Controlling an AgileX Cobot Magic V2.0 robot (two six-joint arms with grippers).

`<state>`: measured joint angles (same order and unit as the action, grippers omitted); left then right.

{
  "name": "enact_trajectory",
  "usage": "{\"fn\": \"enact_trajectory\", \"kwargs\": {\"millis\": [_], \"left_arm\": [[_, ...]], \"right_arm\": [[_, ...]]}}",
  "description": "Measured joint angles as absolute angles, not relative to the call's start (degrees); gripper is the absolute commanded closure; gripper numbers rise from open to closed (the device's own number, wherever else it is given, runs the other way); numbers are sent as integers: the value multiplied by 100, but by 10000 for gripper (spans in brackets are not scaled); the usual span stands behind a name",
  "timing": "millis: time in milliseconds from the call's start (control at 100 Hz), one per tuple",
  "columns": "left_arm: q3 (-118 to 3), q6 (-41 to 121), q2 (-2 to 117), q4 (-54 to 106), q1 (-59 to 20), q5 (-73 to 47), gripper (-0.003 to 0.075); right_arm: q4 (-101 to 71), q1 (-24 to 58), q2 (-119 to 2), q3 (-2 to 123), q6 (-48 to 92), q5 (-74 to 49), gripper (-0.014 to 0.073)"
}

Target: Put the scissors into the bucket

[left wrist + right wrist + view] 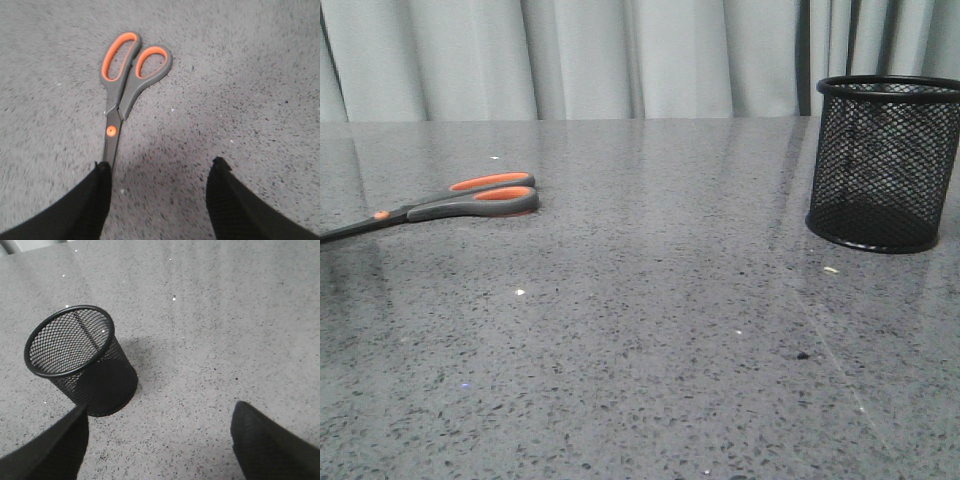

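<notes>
Nothing is done yet: the grey-and-orange scissors lie flat on the speckled grey bench, well apart from the empty black wire-mesh bucket, and the left pincer and right pincer hang wide, holding nothing.

scissors blade tips hidden, bucket side cropped

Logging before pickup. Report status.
Left pincer open, over the scissors' blades. Right pincer open, empty, near the bucket. Scissors flat on table, bucket upright, empty. Nothing between them.
</notes>
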<state>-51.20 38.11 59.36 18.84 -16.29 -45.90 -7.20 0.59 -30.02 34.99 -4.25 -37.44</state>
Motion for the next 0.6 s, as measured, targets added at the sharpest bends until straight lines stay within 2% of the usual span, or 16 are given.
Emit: {"fn": "enact_trajectory", "kwargs": {"millis": [350,470,600], "left_arm": [[-7577,4339,8858,1832,-1629,-5772,326],[-8030,4350,9564,1820,-1629,-6052,265],[-8259,4362,10015,1590,-1629,-6232,261]], "right_arm": [[-881,59,-3002,3499,-360,-3838,53],[-892,59,-3002,3499,-347,-3860,53],[-902,59,-3002,3499,-333,-3951,53]]}}
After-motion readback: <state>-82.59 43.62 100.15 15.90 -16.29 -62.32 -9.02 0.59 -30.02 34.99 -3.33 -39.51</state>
